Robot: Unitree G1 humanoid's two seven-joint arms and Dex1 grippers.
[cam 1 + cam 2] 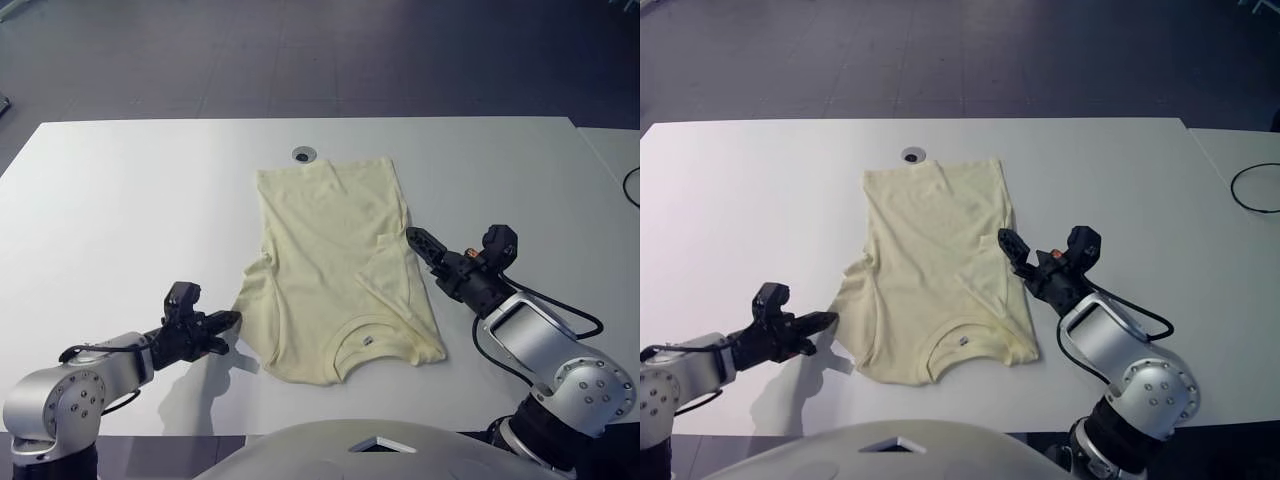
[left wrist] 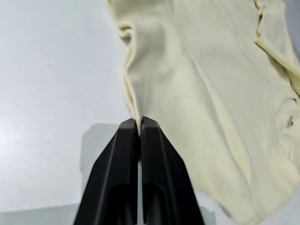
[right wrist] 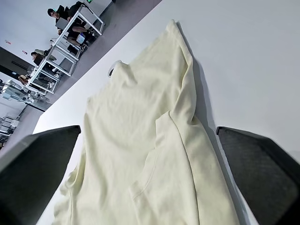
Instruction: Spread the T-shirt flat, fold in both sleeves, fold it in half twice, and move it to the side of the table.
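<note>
Now the pale yellow cotton T-shirt point(image 1: 335, 270) lies lengthwise near the middle of the white tabletop point(image 1: 120, 200), its collar point(image 1: 365, 340) at the edge closest to the robot and its hem at the far end, just short of a small round metal grommet point(image 1: 303, 154) set into the surface. On the robot's right side the sleeve is turned in over the body of the shirt as a flap point(image 1: 388, 262); on the left side the cloth bunches into a loose ridge that runs out to the left gripper point(image 1: 228, 320). That gripper sits low over the tabletop at the shirt's left edge, its black fingers point(image 2: 124, 154) pressed together with the tip of the fabric fold pinched between them. The right gripper point(image 1: 456, 243) is just beside the shirt's right edge, next to the folded-in sleeve, with its fingers point(image 3: 262, 159) spread wide apart and holding nothing. A black cable point(image 1: 1255, 187) loops on the neighbouring surface far to the right.
</note>
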